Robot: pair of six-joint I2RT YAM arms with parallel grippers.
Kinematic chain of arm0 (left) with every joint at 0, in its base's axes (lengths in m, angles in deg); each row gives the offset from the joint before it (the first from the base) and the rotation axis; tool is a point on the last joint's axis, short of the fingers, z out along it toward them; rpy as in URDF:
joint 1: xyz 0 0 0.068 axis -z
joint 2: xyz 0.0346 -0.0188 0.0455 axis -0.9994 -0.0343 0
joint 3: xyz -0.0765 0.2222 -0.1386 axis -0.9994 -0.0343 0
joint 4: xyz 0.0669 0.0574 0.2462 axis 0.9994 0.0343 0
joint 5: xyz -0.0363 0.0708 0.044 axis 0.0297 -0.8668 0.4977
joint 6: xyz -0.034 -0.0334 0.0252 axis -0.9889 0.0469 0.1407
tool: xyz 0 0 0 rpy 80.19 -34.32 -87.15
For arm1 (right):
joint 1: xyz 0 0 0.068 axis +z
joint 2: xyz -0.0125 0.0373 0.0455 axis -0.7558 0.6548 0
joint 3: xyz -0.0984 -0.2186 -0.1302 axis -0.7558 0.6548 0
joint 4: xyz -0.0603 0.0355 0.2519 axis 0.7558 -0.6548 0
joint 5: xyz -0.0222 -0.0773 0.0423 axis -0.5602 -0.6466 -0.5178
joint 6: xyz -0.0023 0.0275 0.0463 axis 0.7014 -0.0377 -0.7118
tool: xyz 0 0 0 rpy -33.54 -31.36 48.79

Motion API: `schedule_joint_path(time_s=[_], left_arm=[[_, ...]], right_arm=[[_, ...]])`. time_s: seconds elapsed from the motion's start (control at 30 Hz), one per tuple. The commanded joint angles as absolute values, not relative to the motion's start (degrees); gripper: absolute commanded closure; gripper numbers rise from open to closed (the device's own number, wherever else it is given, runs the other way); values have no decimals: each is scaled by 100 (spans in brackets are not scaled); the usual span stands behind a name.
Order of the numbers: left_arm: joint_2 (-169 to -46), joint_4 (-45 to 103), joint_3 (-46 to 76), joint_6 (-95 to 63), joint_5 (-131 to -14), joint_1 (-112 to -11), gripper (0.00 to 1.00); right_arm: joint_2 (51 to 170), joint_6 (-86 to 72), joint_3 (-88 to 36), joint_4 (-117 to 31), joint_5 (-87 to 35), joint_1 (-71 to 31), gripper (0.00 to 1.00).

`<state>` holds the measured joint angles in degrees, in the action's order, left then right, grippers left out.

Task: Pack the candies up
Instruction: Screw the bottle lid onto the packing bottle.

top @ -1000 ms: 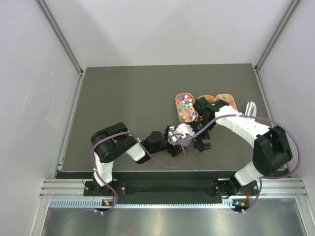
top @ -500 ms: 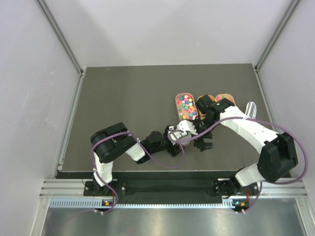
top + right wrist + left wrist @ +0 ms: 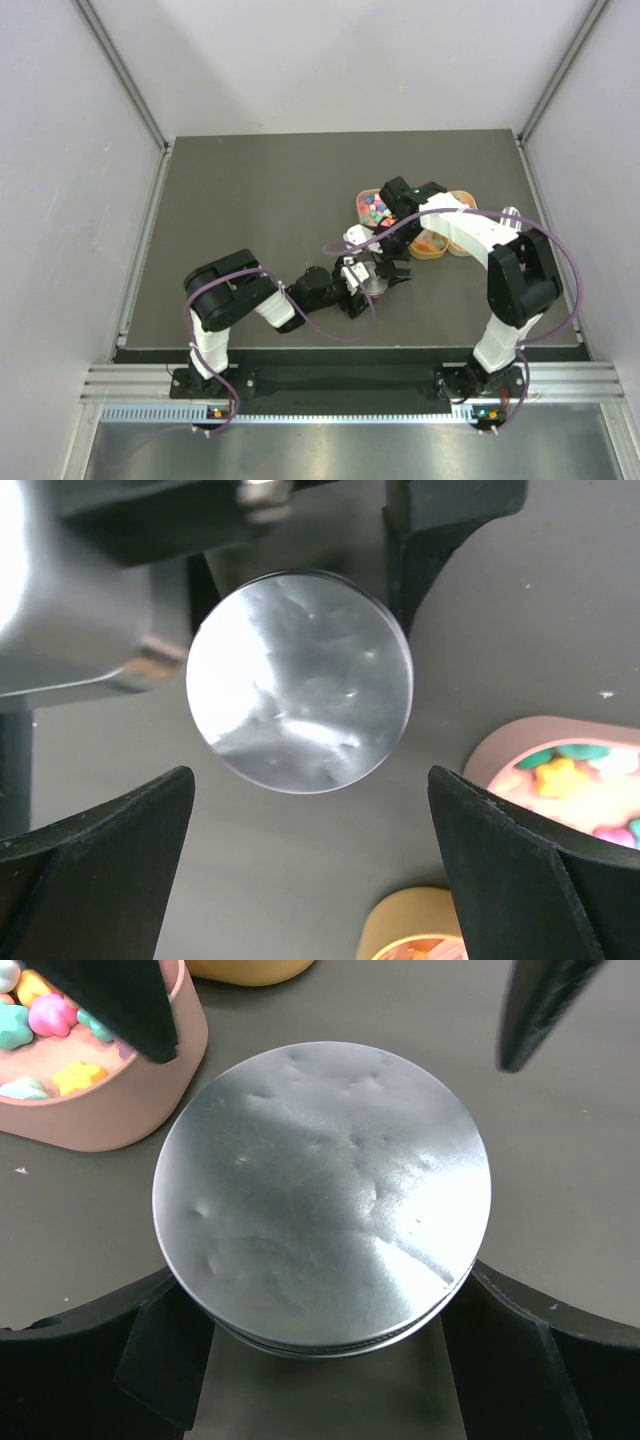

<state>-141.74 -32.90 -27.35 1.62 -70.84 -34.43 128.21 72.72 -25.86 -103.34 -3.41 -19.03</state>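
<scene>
The candies lie in oval trays: multicoloured pieces (image 3: 373, 208) (image 3: 48, 1032) (image 3: 572, 778) in a pink tray (image 3: 120, 1110), and orange pieces (image 3: 430, 243) in a yellow-orange tray (image 3: 412, 920). A small round jar with a silver lid (image 3: 322, 1195) (image 3: 300, 680) (image 3: 376, 284) stands on the table just in front of the trays. My left gripper (image 3: 322, 1280) (image 3: 366, 282) has a finger pressed against each side of the jar. My right gripper (image 3: 310, 775) (image 3: 388, 262) hangs open above the lid, and its fingers (image 3: 140, 1005) do not touch it.
A third oval tray (image 3: 463, 214) sits behind the right forearm. A small shiny clear object (image 3: 511, 216) lies near the table's right edge. The dark table (image 3: 260, 200) stretches away to the left and back.
My right arm has swung left and folded in. Its gripper has moved from the right of the jar to above the lid. The left arm and jar have stayed still.
</scene>
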Motion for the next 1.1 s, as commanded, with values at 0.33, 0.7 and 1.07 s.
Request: schedule_joint_path(time_s=[0.33, 0.7, 1.07], left_arm=[[-14346, -2244, -2933, 478, -7293, -3513, 26], [-14302, -2253, -2942, 487, -7354, -3513, 25], [-14275, -2332, -2968, 478, -7389, -3504, 26]], right_arm=[[13380, 8107, -3262, -11062, 164, -1878, 1], [13046, 8230, -2744, -11115, 76, -1667, 0], [12247, 7739, -1759, -10878, -82, -1675, 0]])
